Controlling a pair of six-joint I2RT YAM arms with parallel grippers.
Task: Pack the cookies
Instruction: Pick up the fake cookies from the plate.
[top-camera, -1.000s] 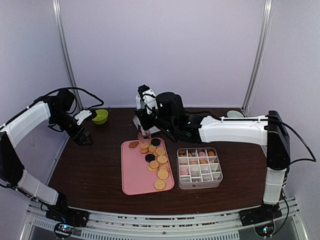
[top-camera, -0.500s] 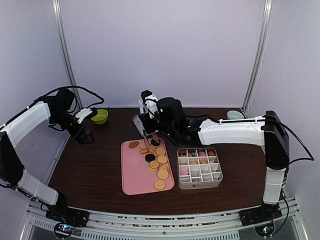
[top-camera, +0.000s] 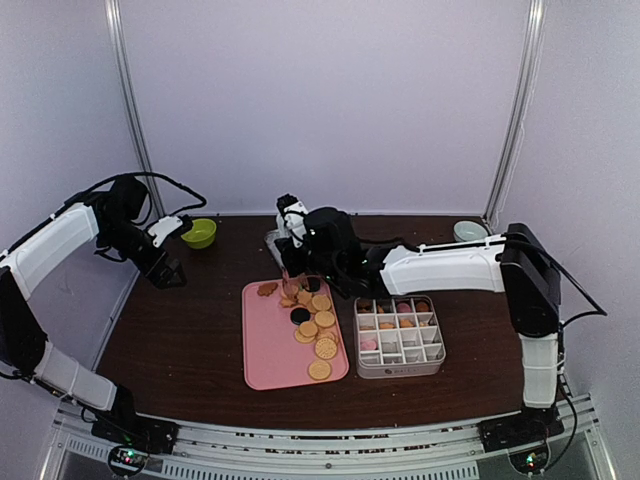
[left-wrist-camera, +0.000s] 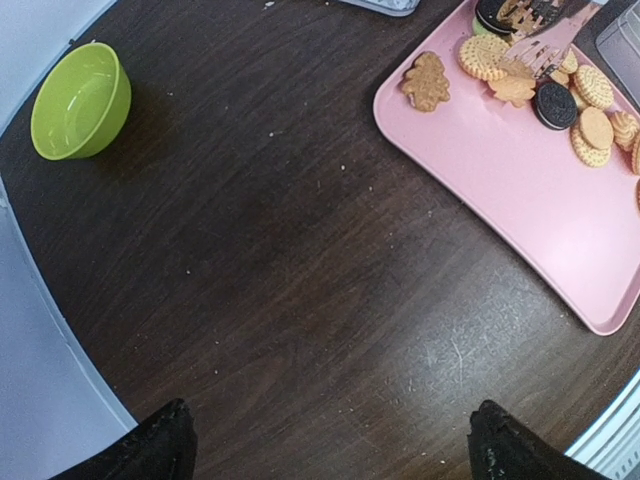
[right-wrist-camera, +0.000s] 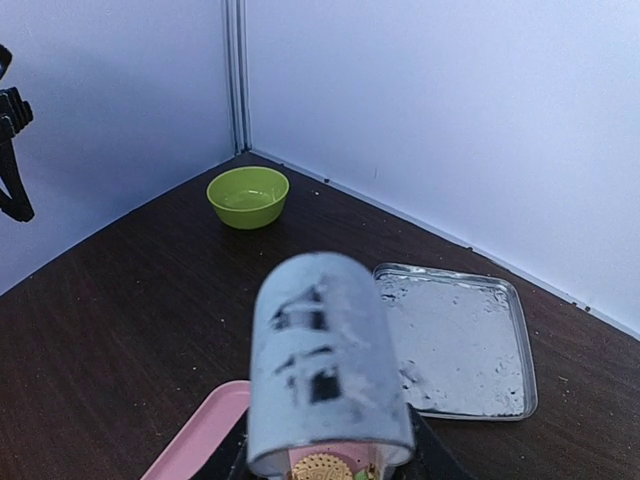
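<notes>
Pale lilac walls enclose a dark wood-grain table. At mid-frame lies a pink tray, with a white divided box just right of it and a green bowl at upper left. At far left the left gripper hangs spread wide and empty. The right gripper clamps metal tongs over the tray's top end, where most cookies lie; others sit in the box's upper compartments.

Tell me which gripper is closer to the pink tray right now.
Right. The right gripper hangs above the far end of the pink tray, holding tongs over the cookies; the left gripper is off to the tray's left, above bare table.
</notes>
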